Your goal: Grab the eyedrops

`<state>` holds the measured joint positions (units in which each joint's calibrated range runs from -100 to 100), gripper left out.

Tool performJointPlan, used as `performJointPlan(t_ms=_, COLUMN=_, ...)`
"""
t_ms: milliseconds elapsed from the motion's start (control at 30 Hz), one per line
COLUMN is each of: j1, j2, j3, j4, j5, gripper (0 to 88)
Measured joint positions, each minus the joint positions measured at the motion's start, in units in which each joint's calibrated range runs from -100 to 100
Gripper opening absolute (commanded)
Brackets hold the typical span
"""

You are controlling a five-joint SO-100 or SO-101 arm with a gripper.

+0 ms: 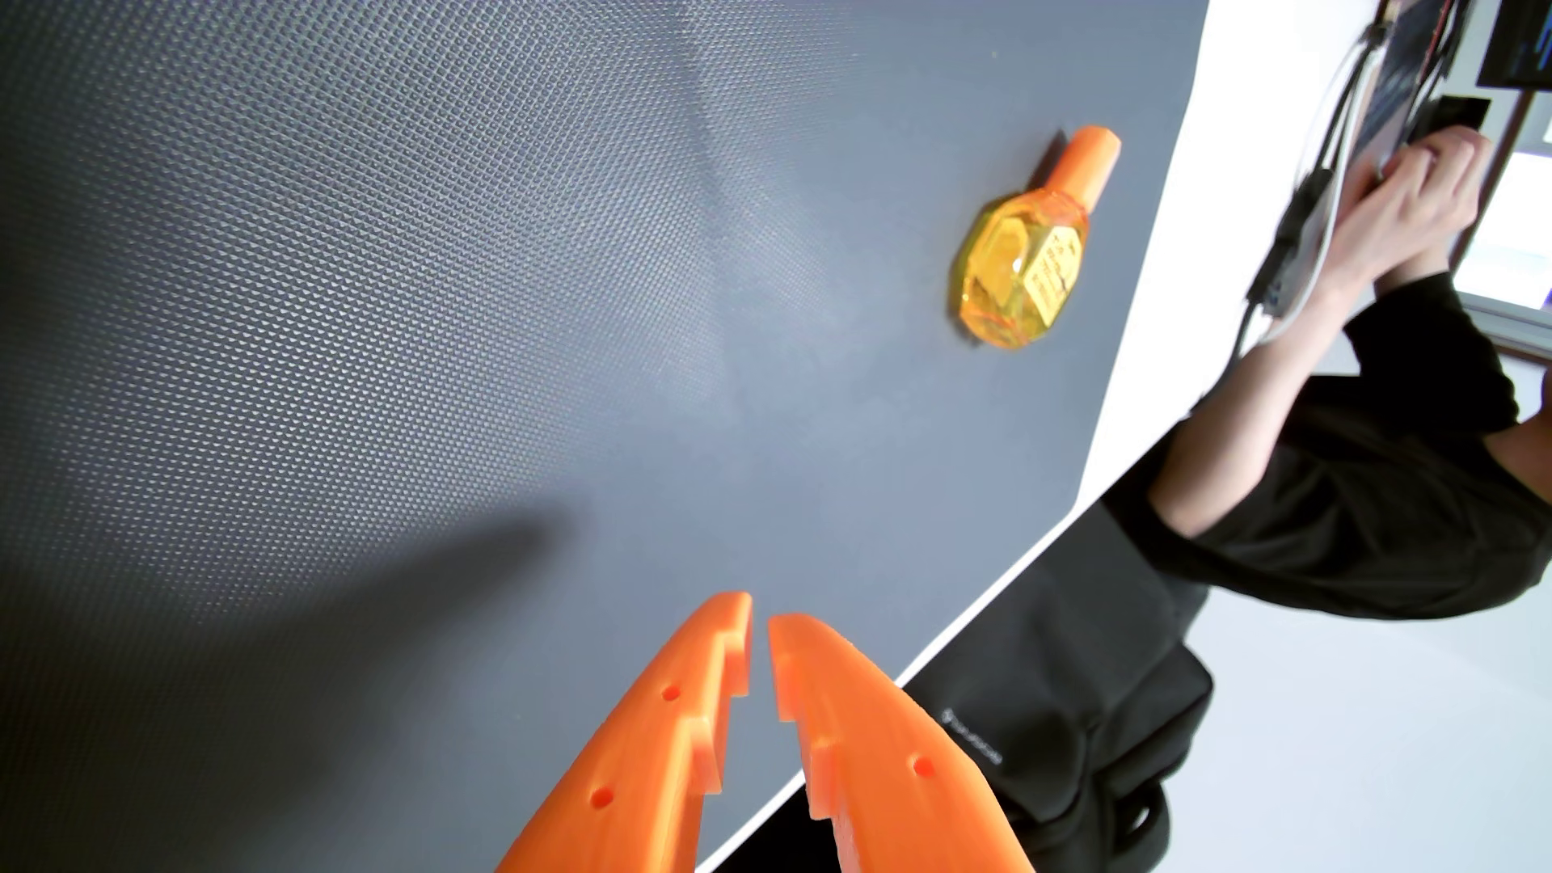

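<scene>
Wrist view. The gripper (760,617) is entering from the bottom edge, two orange printed fingers (663,739) with stepped inner teeth and small round holes in their sides. The tips are sitting almost together, only a thin slit showing between them, and nothing is lying in that slit. It is hanging over the dark grey mat (420,336), whose surface is showing a fine dimpled weave; a soft shadow is falling on the mat to the left of the fingers.

The eyedrops bottle (1020,269) is lying on its side on the mat, up and to the right of the gripper and well apart from it, near the mat's right border. Its body is clear amber-yellow plastic, faceted like a cut gem, catching light on its flat faces. A label with small print is showing on one face; the print is too small to read. An opaque orange cap (1087,164) is pointing up and right.

Beyond the mat a white table edge (1176,252) is running diagonally. A person in a black sleeve (1344,504) is sitting at the right, a hand (1411,193) resting on cabled gear.
</scene>
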<state>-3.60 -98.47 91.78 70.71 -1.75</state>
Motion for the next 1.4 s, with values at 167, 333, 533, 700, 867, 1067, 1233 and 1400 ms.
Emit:
performJointPlan(t_ms=167, j1=0.0, j2=0.0, j3=0.18, j4=-0.52, j5=0.1, gripper=1.0)
performJointPlan(t_ms=333, j1=0.0, j2=-0.08, j3=0.54, j4=-6.19, j5=0.1, gripper=1.0)
performJointPlan(t_ms=533, j1=-2.77, j2=0.0, j3=-4.7, j4=-3.66, j5=0.1, gripper=1.3)
performJointPlan(t_ms=700, j1=-3.22, j2=-0.08, j3=-8.58, j4=-0.78, j5=0.37, gripper=1.6)
performJointPlan(t_ms=867, j1=-3.22, j2=5.68, j3=-10.84, j4=-1.57, j5=0.42, gripper=9.2)
performJointPlan(t_ms=1067, j1=-3.22, j2=19.67, j3=-20.86, j4=-1.83, j5=0.89, gripper=10.1)
performJointPlan(t_ms=1233, j1=-3.22, j2=36.2, j3=-33.5, j4=-1.83, j5=2.2, gripper=11.0)
performJointPlan(t_ms=1400, j1=-3.22, j2=53.16, j3=-44.24, j4=-1.83, j5=2.93, gripper=21.0)
